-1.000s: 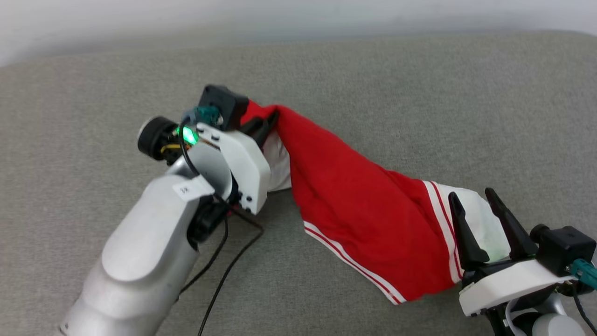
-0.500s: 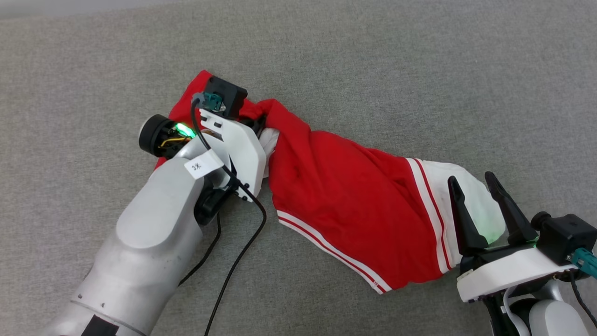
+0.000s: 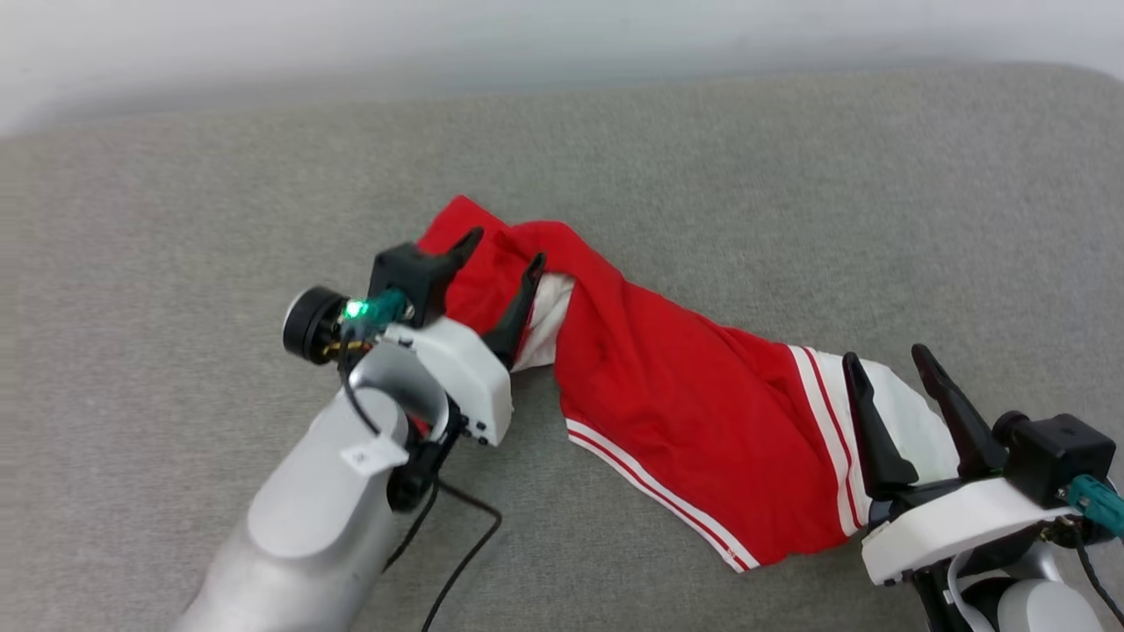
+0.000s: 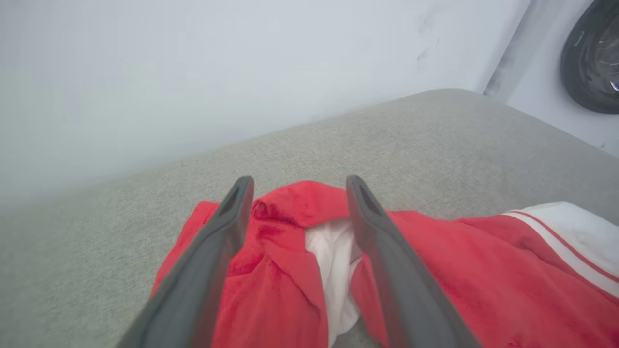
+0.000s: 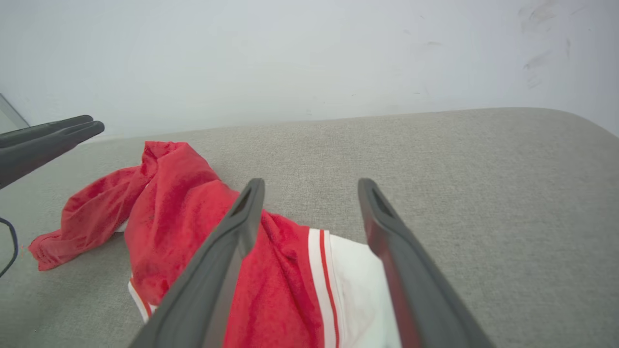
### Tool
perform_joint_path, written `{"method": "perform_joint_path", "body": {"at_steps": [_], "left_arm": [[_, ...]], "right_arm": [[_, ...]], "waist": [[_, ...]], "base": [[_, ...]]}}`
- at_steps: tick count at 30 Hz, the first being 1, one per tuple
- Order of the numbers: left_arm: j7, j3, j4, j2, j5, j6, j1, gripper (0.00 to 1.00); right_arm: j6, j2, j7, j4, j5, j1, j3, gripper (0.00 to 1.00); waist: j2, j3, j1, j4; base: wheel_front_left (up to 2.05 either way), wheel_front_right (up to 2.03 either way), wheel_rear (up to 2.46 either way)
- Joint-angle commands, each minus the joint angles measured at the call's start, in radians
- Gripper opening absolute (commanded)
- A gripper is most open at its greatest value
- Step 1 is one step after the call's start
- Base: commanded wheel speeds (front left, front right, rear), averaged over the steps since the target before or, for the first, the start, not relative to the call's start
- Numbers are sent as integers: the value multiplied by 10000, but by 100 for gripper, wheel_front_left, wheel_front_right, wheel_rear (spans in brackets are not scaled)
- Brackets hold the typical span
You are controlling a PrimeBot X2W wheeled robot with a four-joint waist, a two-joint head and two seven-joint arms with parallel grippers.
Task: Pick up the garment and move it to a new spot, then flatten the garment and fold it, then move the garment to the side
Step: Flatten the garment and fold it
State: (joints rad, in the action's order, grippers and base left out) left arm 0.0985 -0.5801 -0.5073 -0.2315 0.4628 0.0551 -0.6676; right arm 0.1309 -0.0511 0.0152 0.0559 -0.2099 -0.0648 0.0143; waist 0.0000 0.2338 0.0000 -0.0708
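Grey cushion (image 3: 790, 175) is stretching open around the crumpled garment (image 3: 685, 412); a pale wall (image 3: 527, 35) is closing its far edge; a black cable (image 3: 471, 562) is trailing at the near left.

The red-and-white soft cloth jersey (image 3: 685, 421) looked matt and faintly fuzzy; the grey cushioned surface (image 3: 790, 193) was coarse woven fabric. The left pincer (image 3: 506, 246) and right pincer (image 3: 885, 355) had matt, smooth dark plastic fingers. The silver left forearm (image 3: 307, 518) showed a smooth satin sheen.

Grey woven surface (image 3: 790, 175), pale wall (image 3: 527, 35) behind, dark round shape (image 4: 592, 58) beyond
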Motion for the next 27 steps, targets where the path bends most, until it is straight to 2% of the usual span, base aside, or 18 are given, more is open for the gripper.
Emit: {"method": "perform_joint_path", "body": {"at_steps": [1,13,17,20,23,25,26,27], "left_arm": [[365,93,305,5,17,-219,474,100],[1370,909,2309,-744,2,-1940,3071,100],[1277,1129,2539,-1041,160,-2201,3689,100],[708,1037,2544,-1298,413,-1895,3837,100],[-200,868,2454,-1556,787,-1356,3634,100],[-981,739,2353,-1695,1056,-977,3384,100],[-1844,560,2200,-1854,1306,-618,3131,100],[-2275,473,2115,-1940,1405,-436,2958,100]], "right_arm": [[-3,14,-91,53,-21,179,-8,100],[-3,14,-495,427,105,703,88,100],[-3,14,-583,528,111,738,95,100],[-3,14,-650,575,116,758,96,100],[-3,14,-699,622,144,698,128,100],[-3,14,-728,642,153,627,132,100],[-3,14,-736,643,156,544,169,100],[-3,14,-738,649,151,488,187,100]], "waist": [[0,-556,0,393],[0,-1505,0,895],[0,-1572,0,937],[0,-1543,0,941],[0,-1404,0,902],[0,-1253,0,847],[0,-1091,0,758],[0,-1000,0,707]], "base": [[0,0,0],[0,0,0],[0,0,0],[0,0,0],[0,0,0],[0,0,0],[0,0,0],[0,0,0]]}}
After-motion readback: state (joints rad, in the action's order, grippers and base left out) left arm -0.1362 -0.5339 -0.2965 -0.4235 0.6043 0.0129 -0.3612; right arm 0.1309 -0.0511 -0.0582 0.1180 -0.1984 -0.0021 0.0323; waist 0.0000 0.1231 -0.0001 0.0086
